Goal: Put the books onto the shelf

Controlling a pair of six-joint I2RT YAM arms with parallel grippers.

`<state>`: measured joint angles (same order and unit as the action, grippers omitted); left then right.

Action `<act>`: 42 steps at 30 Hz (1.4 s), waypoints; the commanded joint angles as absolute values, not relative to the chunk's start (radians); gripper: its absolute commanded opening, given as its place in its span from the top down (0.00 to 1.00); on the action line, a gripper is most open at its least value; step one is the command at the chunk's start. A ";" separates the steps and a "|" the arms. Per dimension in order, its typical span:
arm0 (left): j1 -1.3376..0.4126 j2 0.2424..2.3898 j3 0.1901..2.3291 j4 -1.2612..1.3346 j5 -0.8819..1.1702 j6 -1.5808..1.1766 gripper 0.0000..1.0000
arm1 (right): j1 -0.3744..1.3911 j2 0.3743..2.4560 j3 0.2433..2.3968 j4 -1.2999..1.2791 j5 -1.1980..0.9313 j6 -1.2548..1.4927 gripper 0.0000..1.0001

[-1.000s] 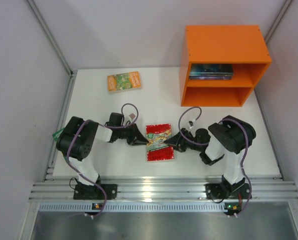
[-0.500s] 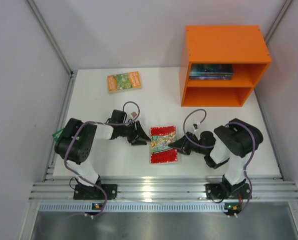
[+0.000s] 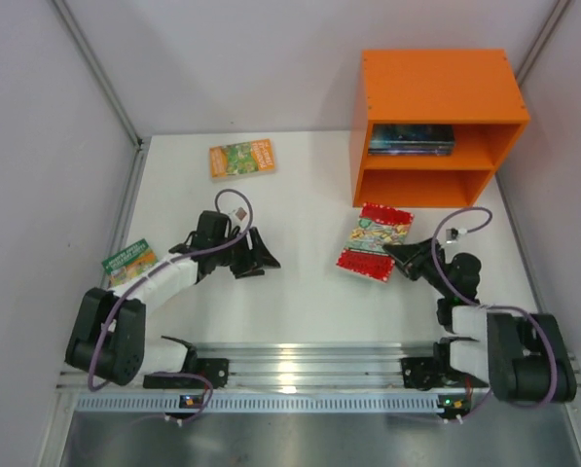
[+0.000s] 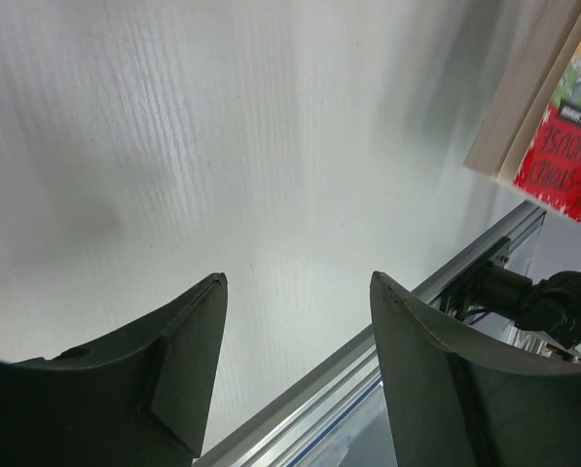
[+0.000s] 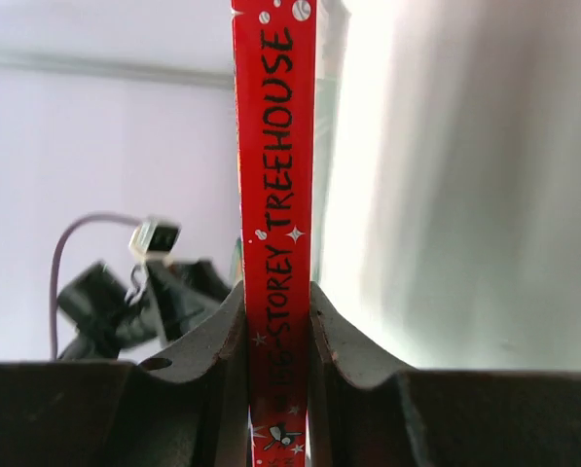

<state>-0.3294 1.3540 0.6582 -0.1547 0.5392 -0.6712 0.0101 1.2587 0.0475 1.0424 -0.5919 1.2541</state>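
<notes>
the right tool (image 3: 392, 255) is clamped on the red book (image 3: 375, 240). its wrist view shows both fingers (image 5: 212, 336) pressed against the spine (image 5: 275, 146), which faces the camera. from above, the red book sits just in front of the shelf (image 3: 436, 88), near the lower compartment, with its cover turned up toward the camera. whether it touches the worktop (image 3: 300, 195) cannot be told.

the left tool (image 3: 268, 255) is over the middle of the worktop with its fingers (image 4: 188, 341) apart and nothing between them; the red book (image 4: 562, 146) shows at the far right of its wrist view.

a small stack of books (image 3: 412, 139) lies flat in the shelf's upper compartment. the orange-and-green book (image 3: 241, 158) lies flat near the far left of the worktop. the green book (image 3: 127, 260) lies at the left edge, beside the left arm.
</notes>
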 commanded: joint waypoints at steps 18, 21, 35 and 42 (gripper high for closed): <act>-0.328 1.154 0.551 -0.212 0.546 -0.626 0.33 | -0.195 0.908 0.250 0.602 -0.305 1.282 1.00; -0.327 1.128 0.554 -0.204 0.564 -0.644 0.33 | -0.195 0.946 0.273 0.664 -0.273 1.296 1.00; -0.328 1.029 0.572 -0.184 0.627 -0.693 0.29 | -0.193 1.245 0.328 0.982 -0.124 1.463 1.00; -0.328 1.009 0.578 -0.178 0.635 -0.703 0.29 | -0.166 1.477 0.408 1.140 -0.037 1.483 1.00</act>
<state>-0.3290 1.0359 0.5533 -0.2249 0.6132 -0.6952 -0.1783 1.4231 0.3229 0.9081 -0.0994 1.4593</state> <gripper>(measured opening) 0.711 0.221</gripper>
